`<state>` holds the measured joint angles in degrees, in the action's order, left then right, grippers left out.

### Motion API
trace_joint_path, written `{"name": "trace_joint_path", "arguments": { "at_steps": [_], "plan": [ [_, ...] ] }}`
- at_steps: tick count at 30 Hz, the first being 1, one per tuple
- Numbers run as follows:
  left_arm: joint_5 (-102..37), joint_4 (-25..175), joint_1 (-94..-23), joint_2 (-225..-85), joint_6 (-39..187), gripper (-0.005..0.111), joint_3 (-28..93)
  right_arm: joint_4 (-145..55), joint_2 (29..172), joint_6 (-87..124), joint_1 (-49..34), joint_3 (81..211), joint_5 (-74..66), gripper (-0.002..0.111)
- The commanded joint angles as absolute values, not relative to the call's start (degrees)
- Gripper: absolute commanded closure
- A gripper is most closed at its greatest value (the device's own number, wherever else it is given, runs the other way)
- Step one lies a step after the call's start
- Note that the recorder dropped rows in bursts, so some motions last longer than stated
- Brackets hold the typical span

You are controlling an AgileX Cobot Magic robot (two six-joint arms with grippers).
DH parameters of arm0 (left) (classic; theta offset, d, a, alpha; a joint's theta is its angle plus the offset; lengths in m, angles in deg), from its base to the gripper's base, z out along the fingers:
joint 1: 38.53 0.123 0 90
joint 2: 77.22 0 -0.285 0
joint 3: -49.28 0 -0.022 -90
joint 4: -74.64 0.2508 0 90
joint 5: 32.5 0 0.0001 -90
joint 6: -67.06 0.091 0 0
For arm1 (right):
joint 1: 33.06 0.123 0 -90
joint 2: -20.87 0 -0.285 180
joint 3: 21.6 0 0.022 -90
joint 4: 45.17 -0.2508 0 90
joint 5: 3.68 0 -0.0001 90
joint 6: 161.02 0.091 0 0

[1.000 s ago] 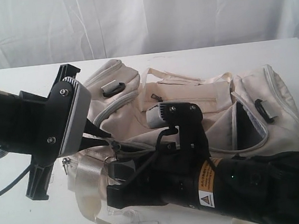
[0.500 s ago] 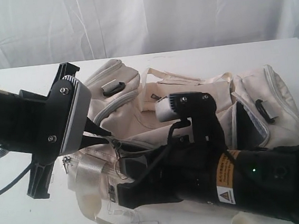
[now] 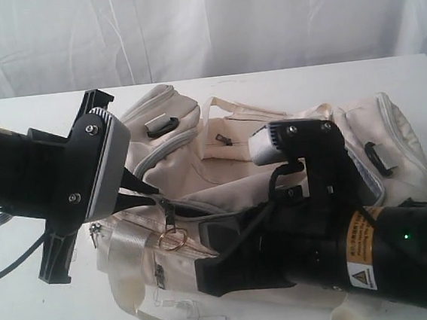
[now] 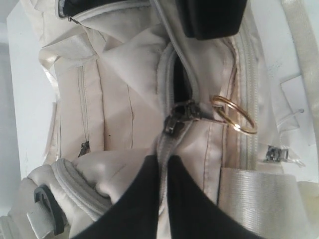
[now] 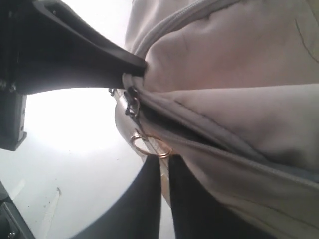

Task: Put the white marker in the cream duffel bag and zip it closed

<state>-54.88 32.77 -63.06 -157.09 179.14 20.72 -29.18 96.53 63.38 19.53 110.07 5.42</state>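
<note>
The cream duffel bag [image 3: 199, 169] lies across the white table. Its main zip is open beyond the grey slider [image 4: 174, 117], showing dark lining. A gold ring [image 4: 247, 125] hangs from that slider. My left gripper [image 4: 163, 158] is shut on the bag's zip tape just behind the slider. In the exterior view the left gripper [image 3: 153, 198] sits at the bag's left end. My right gripper [image 5: 164, 160] is shut, with the gold ring [image 5: 133, 141] just off its tips. In the exterior view a small gap shows between the ring [image 3: 162, 242] and the right gripper [image 3: 204, 255]. The white marker is out of view.
Shiny webbing straps [image 3: 131, 247] spill off the bag's near left corner onto the table [image 3: 32, 314]. Black clips [image 3: 161, 125] sit on the end pockets. A white curtain hangs behind. My right arm [image 3: 374, 258] covers the bag's near right side.
My right gripper has drawn back to the right, away from the left gripper, uncovering the gold ring. The slider and the left gripper have stayed put.
</note>
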Motion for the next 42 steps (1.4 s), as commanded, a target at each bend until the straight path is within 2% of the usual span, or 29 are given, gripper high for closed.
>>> {"name": "trace_joint_path", "arguments": {
  "at_steps": [1,5,12,20,42],
  "plan": [
    [-56.1,31.2,-63.3,-156.3,180.2,0.107,20.9,-27.4,96.5,62.7,19.5,109.7,8.6,0.090],
    [-56.1,31.2,-63.3,-156.3,179.0,0.107,20.9,-27.2,99.6,63.1,19.5,109.7,13.1,0.076],
    [-56.1,31.2,-63.3,-156.3,179.0,0.107,20.9,-26.3,107.0,63.4,19.5,109.7,18.3,0.076],
    [-56.1,31.2,-63.3,-156.3,178.1,0.107,20.9,-25.9,110.8,62.2,19.5,109.7,23.1,0.061],
    [-56.3,31.2,-63.3,-156.3,176.2,0.107,20.9,-32.9,111.6,46.0,19.4,109.7,18.2,0.061]
  ]
}}
